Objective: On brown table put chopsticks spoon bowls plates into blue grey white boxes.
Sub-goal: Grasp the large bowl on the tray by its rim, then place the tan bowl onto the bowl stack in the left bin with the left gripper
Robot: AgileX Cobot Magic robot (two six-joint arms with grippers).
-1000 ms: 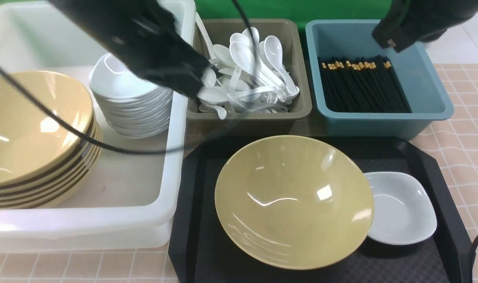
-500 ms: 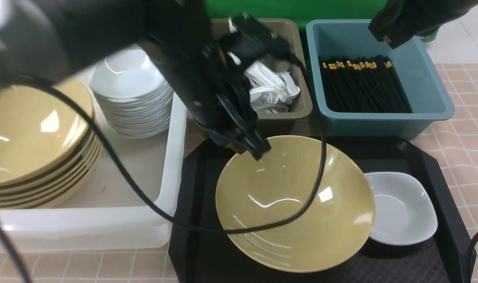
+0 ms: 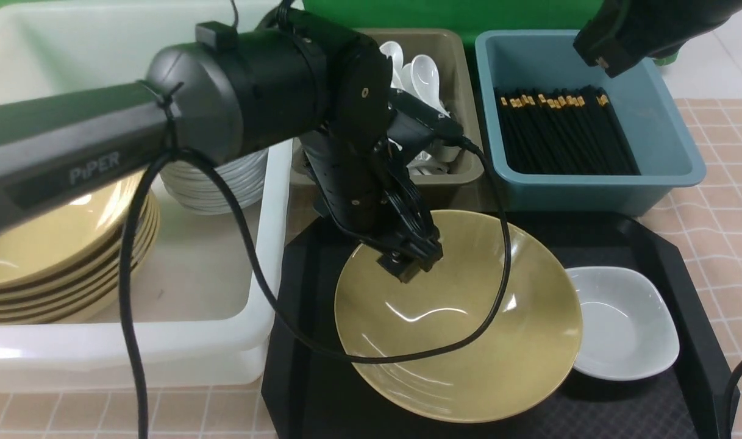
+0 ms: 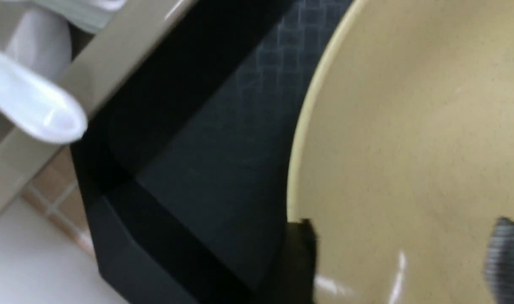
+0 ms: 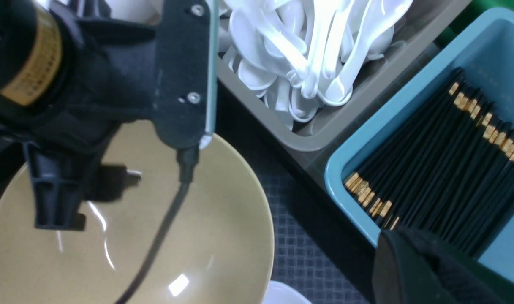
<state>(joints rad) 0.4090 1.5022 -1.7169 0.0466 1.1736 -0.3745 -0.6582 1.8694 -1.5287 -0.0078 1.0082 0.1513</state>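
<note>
glossy round speckled tan bowl [image 3: 468, 381] — on weave-textured black tray [image 3: 639, 408]

Yellow bowl [image 4: 409, 126] fills the right side of the frame, sitting on the black tray [image 4: 206, 169]. Left gripper [image 4: 402, 257] fingers are spread: the dark fingertip [image 4: 301, 253] is at the bowl's rim and the other is a blur over the bowl's inside, contact unclear. Past the tray from the bowl: grey box [image 4: 113, 55] rim with a white spoon [image 4: 33, 109] end overlapping it, a strip of brown table [image 4: 50, 185], and the white box [image 4: 28, 261] edge.
</note>
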